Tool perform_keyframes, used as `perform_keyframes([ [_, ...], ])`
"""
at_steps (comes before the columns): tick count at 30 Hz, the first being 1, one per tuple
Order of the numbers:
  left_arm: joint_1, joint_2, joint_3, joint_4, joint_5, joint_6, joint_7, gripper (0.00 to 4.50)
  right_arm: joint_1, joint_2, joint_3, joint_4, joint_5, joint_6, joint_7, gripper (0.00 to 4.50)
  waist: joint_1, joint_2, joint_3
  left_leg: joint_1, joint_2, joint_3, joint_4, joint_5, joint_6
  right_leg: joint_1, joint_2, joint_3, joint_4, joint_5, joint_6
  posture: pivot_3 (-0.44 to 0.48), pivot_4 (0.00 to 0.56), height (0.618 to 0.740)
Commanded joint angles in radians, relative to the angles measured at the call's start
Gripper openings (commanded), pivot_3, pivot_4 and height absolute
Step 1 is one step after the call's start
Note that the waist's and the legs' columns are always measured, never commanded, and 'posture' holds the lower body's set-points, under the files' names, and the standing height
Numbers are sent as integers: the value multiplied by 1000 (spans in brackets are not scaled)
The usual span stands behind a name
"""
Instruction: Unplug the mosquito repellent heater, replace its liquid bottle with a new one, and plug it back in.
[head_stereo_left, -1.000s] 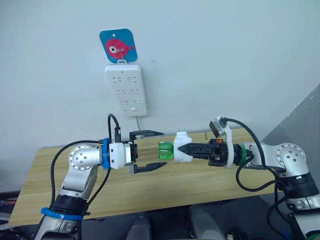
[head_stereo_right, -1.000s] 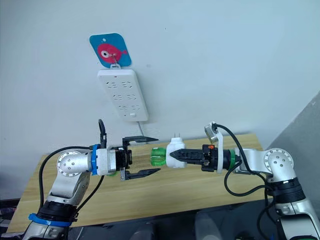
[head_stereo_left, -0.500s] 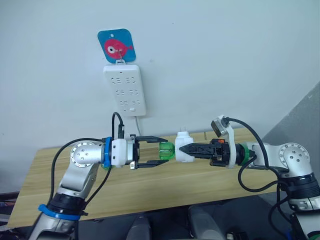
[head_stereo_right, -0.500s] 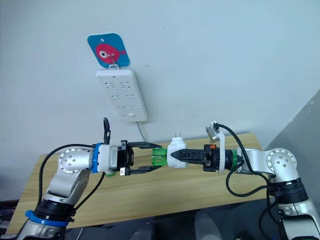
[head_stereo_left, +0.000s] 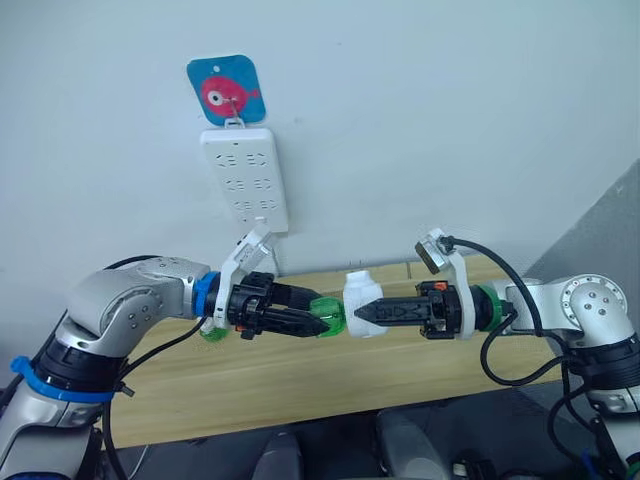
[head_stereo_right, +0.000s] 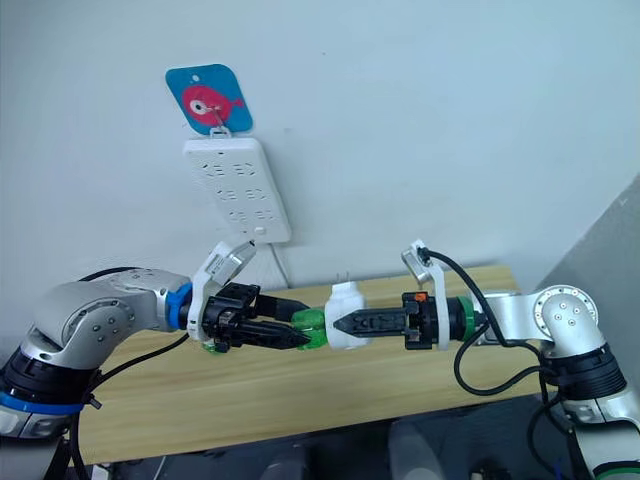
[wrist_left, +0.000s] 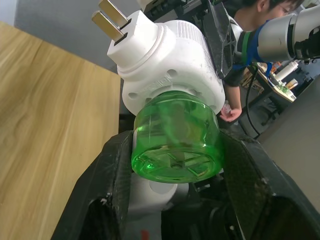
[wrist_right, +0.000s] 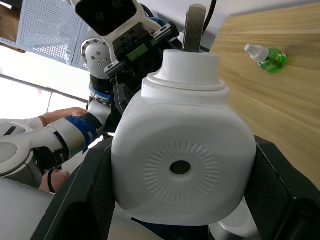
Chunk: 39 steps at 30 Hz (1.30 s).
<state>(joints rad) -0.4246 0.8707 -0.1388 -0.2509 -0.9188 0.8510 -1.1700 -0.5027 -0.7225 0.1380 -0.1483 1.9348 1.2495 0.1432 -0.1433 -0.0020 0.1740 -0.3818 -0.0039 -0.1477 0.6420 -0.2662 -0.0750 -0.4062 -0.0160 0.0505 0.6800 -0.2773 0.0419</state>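
The mosquito repellent heater (head_stereo_left: 360, 298), a small white rounded unit with two prongs (wrist_left: 111, 20) pointing up, hangs in the air above the table. My right gripper (head_stereo_left: 363, 313) is shut on its body from the right. A green liquid bottle (head_stereo_left: 328, 314) sticks out of the heater toward the left. My left gripper (head_stereo_left: 316, 322) is opening around that bottle, with its black fingers (wrist_left: 114, 172) on both sides of the bottle (wrist_left: 175, 145). In the right wrist view the heater's round vent (wrist_right: 181, 168) faces the camera.
A white power strip (head_stereo_left: 243, 180) hangs on the wall under a blue fish hook (head_stereo_left: 225, 88). Another green bottle with a white tip (wrist_right: 267, 57) lies on the wooden table (head_stereo_left: 300, 385), behind my left arm. A person (wrist_left: 260, 10) is beside the table.
My left gripper has turned, moved right onto the green bottle, shut on it and begun to open again. The right gripper still holds the heater in about the same place.
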Motion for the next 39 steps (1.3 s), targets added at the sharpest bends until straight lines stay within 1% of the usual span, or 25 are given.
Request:
perform_keyframes([
  [1,89,-1,80,-19,148,-220,-9,3578,0,-25,-57,-5,37,-19,43,3041,1,0,1,1,0,1,-1,0,0,0,0,1,0,0,0,-166,155,740],
  [2,105,-10,92,-25,177,-274,-15,3865,2,-28,-59,-3,37,-21,45,3041,4,0,1,0,0,1,0,0,0,0,0,1,0,0,0,-166,155,740],
  [3,131,-23,110,-19,236,-372,-11,4171,6,-31,-62,3,37,-22,45,3041,6,-1,1,0,0,1,0,0,0,0,0,0,0,0,0,-164,156,740],
  [4,159,-27,123,-6,296,-490,-35,4483,9,-34,-66,11,37,-23,44,3041,8,-1,1,0,0,1,0,0,0,0,0,1,0,0,0,-163,157,740],
  [6,197,-59,154,38,394,-714,-57,4500,14,-36,-72,26,37,-25,43,3041,13,-1,1,0,0,2,1,0,0,0,0,1,0,0,-1,-159,157,740],
  [8,207,-113,184,90,451,-935,-80,4500,15,-30,-77,44,37,-29,36,3041,23,-1,1,0,0,5,0,0,0,0,0,4,-1,1,-2,-159,157,740],
  [11,212,-183,204,140,489,-1157,-107,4500,14,-14,-82,68,37,-33,23,3041,33,-1,1,1,0,9,1,0,0,0,0,8,-1,2,-2,-159,157,740],
  [13,220,-215,197,151,493,-1246,-124,4500,13,2,-83,81,37,-34,12,3041,33,-1,1,1,-1,12,1,0,0,0,-1,11,-2,3,0,-154,152,740],
  [17,213,-267,161,145,501,-1332,-120,4500,8,34,-96,93,37,-33,-7,3041,33,-1,1,1,-1,13,2,-1,1,0,-1,13,-2,3,1,-154,152,740],
  [20,197,-299,131,158,522,-1366,-110,4500,5,50,-104,92,37,-26,-16,3041,32,-1,1,1,-1,13,2,-1,1,0,-1,13,-2,4,1,-154,150,740],
  [29,106,-366,93,283,600,-1539,-60,4500,0,80,-115,75,37,-9,-22,3041,28,-1,1,1,-1,13,2,-1,1,0,-1,13,-2,4,1,-158,148,740],
  [38,67,-376,51,336,614,-1619,-33,4500,9,84,-120,64,37,-5,-19,3041,26,-1,1,1,-1,13,3,-1,1,0,-1,13,-1,4,2,-166,144,740],
  [39,65,-376,48,338,615,-1623,-30,4313,11,83,-120,63,37,-4,-18,3041,26,-1,1,1,-1,13,3,-1,1,0,-1,13,-1,4,2,-166,144,740],
])
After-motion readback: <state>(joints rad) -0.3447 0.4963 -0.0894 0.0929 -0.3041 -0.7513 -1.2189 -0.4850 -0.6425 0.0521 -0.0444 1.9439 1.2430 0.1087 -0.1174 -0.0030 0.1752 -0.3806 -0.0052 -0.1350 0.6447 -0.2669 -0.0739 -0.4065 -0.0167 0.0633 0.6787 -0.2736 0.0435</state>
